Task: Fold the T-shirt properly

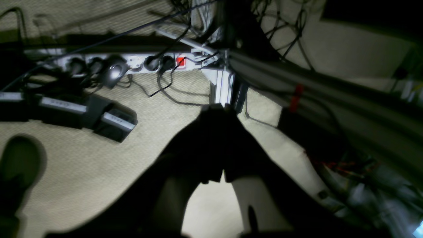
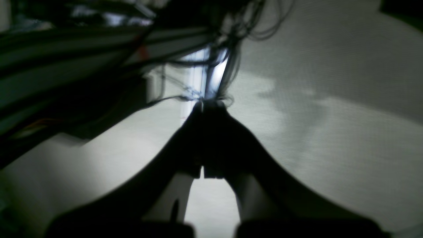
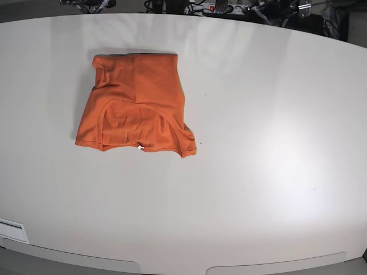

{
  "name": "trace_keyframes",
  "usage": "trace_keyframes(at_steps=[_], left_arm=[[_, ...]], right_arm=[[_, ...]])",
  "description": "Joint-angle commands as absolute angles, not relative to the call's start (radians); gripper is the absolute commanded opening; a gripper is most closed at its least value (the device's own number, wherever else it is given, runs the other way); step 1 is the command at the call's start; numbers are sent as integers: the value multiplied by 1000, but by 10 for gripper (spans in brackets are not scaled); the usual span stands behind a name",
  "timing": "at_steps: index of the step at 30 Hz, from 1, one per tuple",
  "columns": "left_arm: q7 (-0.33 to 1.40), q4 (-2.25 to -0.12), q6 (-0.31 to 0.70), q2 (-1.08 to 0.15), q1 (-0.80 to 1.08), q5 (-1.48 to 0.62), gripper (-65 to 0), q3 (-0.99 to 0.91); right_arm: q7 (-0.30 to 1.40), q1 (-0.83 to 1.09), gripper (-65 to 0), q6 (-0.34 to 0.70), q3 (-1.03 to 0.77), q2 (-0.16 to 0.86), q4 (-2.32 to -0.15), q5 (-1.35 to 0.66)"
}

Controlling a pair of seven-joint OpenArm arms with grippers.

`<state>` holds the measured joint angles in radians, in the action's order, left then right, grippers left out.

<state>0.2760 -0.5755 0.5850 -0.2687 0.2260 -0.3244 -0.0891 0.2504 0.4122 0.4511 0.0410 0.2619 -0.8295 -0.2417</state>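
The left claw [image 1: 218,110] hangs with its jaws pressed together on nothing, pointed down at a beige carpeted floor [image 1: 82,172] rather than at any work. The right claw [image 2: 208,105] is likewise closed and empty, its dark fingers meeting above pale flooring in a blurred view. Both arms appear to be just beyond the far edge of the surface, a posture that suggests the folding is finished or paused, since neither reaches the garment.

Beyond the left claw lie a white power strip [image 1: 132,62] with a lit red switch [image 1: 180,60], several black plugs and trailing cables, and an aluminium frame post [image 1: 222,86] that seems to carry the rig. A dark shoe [image 1: 16,165] shows at the floor's edge.

The orange T-shirt [image 3: 135,106] rests on the white surface [image 3: 258,160], toward the far left in the base view, folded into a compact, somewhat uneven block with its neckline facing the near edge and a small white tag [image 3: 140,148] showing. No arm appears above the surface. More cables and equipment crowd its far rim.
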Motion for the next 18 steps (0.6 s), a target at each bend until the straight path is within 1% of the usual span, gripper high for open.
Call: trace_keyframes(at_steps=[1, 3, 5, 8, 10, 13, 15, 18], left_arm=[[252, -565, 566, -263, 210, -316, -650, -90], [217, -548, 463, -222, 189, -277, -650, -75], [183, -547, 337, -183, 187, -239, -650, -19], [126, -547, 174, -151, 191, -236, -650, 123], [92, -547, 100, -147, 193, -237, -650, 231], [58, -547, 40, -147, 194, -262, -650, 354], [60, -547, 39, -147, 195, -297, -650, 396], [59, -548, 40, -147, 200, -309, -650, 405]], right_arm=[[243, 394, -650, 438, 64, 263, -822, -224], [243, 364, -650, 393, 118, 244, -802, -180], [242, 351, -650, 345, 162, 224, -800, -156], [242, 347, -650, 311, 204, 191, -801, -108], [243, 349, -650, 289, 217, 168, -801, -84], [243, 352, -650, 294, 217, 144, -801, -75], [242, 352, -650, 316, 217, 139, -801, -78], [237, 349, -650, 315, 217, 124, -801, -77]])
